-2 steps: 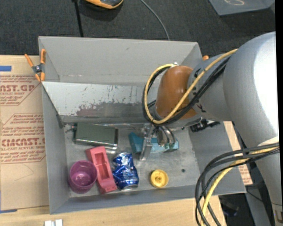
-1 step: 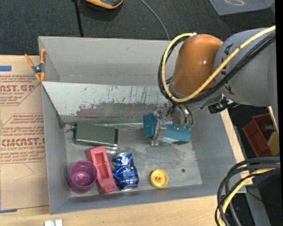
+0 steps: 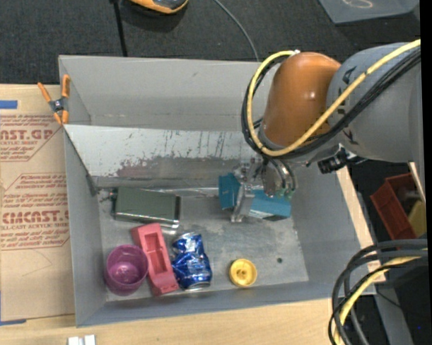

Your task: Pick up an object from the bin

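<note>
Hand (image 3: 255,191) down at a blocky teal thing (image 3: 272,207) in the scuffed grey metal bin (image 3: 201,144), grip unclear.

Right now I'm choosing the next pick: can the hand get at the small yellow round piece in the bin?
Probably yes. The yellow round piece lies alone on bare floor, apart from the crumpled blue can, nothing over it, though the bin wall close by may crowd the hand.

Dark speckled floor (image 3: 197,27) behind, pale wooden tabletop (image 3: 207,330) in front, red crate (image 3: 391,208) rightward.
</note>
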Robot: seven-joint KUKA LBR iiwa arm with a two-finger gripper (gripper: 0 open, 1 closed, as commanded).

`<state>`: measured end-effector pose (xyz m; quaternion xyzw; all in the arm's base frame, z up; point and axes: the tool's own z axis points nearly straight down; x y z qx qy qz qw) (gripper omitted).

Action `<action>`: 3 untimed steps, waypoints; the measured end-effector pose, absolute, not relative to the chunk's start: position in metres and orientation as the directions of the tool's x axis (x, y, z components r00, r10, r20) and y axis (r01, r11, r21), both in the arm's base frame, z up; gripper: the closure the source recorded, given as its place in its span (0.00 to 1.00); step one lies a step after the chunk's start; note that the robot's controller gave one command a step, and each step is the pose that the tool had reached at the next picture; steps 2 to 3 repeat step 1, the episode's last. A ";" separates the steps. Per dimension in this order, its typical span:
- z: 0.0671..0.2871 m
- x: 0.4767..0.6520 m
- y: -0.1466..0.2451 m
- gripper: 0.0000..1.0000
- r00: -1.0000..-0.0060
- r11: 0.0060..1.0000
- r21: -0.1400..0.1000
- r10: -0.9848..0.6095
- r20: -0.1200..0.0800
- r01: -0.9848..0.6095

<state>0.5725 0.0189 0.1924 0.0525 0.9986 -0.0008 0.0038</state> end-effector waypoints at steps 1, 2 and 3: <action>0.300 0.566 0.032 1.00 -0.988 0.988 -0.001 0.156 -0.005 0.156; 0.300 0.566 0.032 1.00 -0.988 0.988 -0.001 0.156 -0.005 0.156; 0.300 0.566 0.032 1.00 -0.988 0.988 -0.001 0.156 -0.005 0.156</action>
